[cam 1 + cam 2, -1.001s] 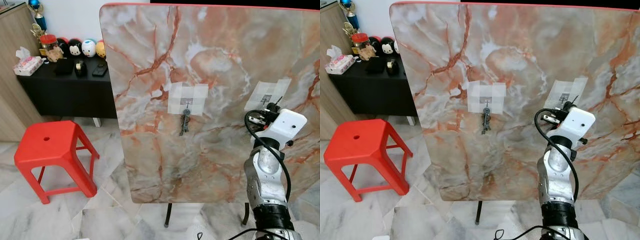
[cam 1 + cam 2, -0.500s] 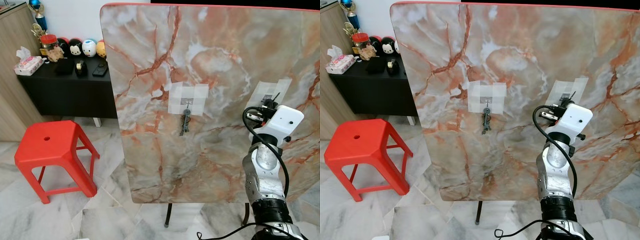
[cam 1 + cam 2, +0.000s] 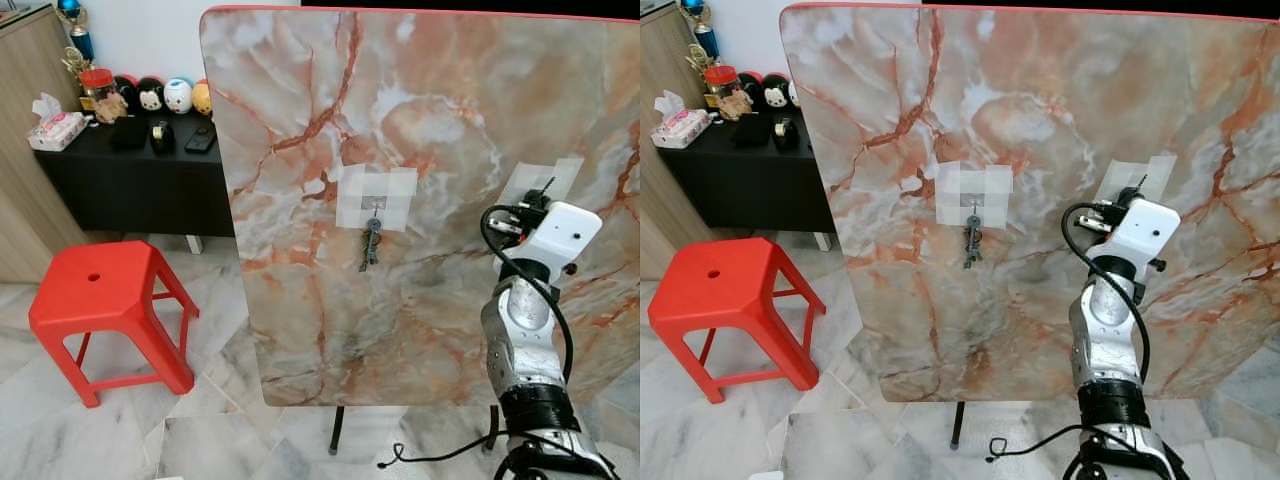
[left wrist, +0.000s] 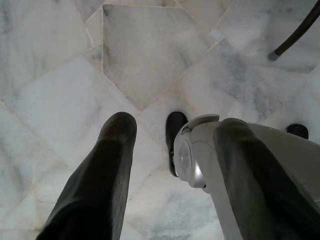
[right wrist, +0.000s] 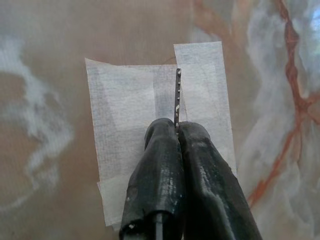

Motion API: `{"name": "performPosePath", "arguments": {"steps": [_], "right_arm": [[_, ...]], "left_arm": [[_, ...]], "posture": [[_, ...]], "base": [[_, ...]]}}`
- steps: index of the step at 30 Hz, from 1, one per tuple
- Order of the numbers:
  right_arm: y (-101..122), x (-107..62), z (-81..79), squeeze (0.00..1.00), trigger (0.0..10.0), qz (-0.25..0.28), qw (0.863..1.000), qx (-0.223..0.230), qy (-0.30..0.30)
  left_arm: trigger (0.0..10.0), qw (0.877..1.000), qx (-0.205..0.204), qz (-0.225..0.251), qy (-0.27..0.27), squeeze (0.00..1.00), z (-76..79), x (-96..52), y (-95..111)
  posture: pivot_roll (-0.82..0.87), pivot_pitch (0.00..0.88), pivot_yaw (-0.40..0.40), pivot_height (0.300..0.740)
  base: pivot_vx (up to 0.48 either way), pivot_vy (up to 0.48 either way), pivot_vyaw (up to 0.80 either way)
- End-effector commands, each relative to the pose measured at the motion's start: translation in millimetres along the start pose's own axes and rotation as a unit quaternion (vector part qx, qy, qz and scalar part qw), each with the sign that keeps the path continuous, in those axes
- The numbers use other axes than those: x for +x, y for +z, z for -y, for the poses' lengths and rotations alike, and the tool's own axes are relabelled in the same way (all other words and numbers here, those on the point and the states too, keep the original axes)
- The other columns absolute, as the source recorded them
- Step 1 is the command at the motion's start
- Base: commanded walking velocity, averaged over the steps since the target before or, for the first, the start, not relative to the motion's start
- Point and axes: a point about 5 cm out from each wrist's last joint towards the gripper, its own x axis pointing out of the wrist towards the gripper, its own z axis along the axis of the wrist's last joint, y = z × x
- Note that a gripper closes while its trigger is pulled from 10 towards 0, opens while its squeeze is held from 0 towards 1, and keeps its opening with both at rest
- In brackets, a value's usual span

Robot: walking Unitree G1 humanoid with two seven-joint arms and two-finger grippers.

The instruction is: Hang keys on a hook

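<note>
An upright marble board (image 3: 430, 90) carries two white tape patches, each over a hook. A bunch of keys (image 3: 370, 244) hangs from the hook on the left patch (image 3: 376, 195). My right gripper (image 3: 535, 205) is raised against the right patch (image 3: 556, 170). In the right wrist view its fingers (image 5: 200, 170) are shut on a thin metal key (image 5: 177, 97) whose blade points up across the tape patch (image 5: 125, 115); the hook is hidden. My left gripper (image 4: 172, 150) hangs idle above the floor, fingers apart and holding nothing.
A red plastic stool (image 3: 100, 300) stands on the marble floor to the left. Behind it a black table (image 3: 130, 180) holds small toys and a tissue pack. The board's thin stand legs (image 3: 335, 435) and a loose cable (image 3: 420, 460) are near my feet.
My right gripper has risen slightly against the right tape patch and now covers the hook there. The hanging keys have not moved.
</note>
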Motion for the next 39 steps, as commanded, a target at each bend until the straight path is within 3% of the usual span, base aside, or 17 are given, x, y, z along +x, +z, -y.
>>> {"name": "performPosePath", "arguments": {"steps": [1, 18, 36, 37, 38, 39], "right_arm": [[3.7, 5.7, -0.1, 0.0, 10.0, 0.003, 1.0, -0.008, 0.002], [-6.0, 3.8, -6.8, 0.0, 10.0, -0.015, 0.997, -0.066, 0.022], [-8.3, -0.4, -17.9, 0.0, 10.0, -0.006, 0.995, -0.076, 0.068], [-7.6, -0.5, -18.5, 0.78, 10.0, -0.003, 0.994, -0.077, 0.071], [-7.4, -0.6, -18.7, 0.78, 10.0, -0.002, 0.994, -0.077, 0.072], [-7.3, -0.7, -18.9, 0.94, 10.0, -0.002, 0.994, -0.076, 0.073]], "left_arm": [[10.0, 1.0, 0.005, -0.009, 0.0, 0.0, -2.5, -1.9, -5.6], [10.0, 1.0, 0.007, -0.002, 0.003, 0.0, -8.2, -2.6, -4.5], [10.0, 1.0, 0.008, 0.001, 0.003, 0.0, -4.0, -2.7, -5.0], [10.0, 1.0, 0.008, 0.001, 0.003, 0.0, -4.7, -2.9, -5.4], [10.0, 1.0, 0.008, 0.001, 0.003, 0.0, -4.9, -3.0, -5.5], [10.0, 1.0, 0.008, 0.001, 0.004, 0.0, -5.1, -3.1, -5.7]], "posture": [[0.02, 0.0, -0.048, 0.74], [0.02, 0.0, -0.047, 0.74], [0.02, 0.0, -0.046, 0.74], [0.02, 0.0, -0.046, 0.74], [0.02, 0.0, -0.046, 0.74], [0.02, 0.0, -0.045, 0.74]], "base": [[0.0, 0.0, 0.0], [0.0, 0.0, 0.0], [0.0, 0.0, 0.0], [0.0, 0.0, 0.0], [0.0, 0.0, 0.0], [0.0, 0.0, 0.0]]}}
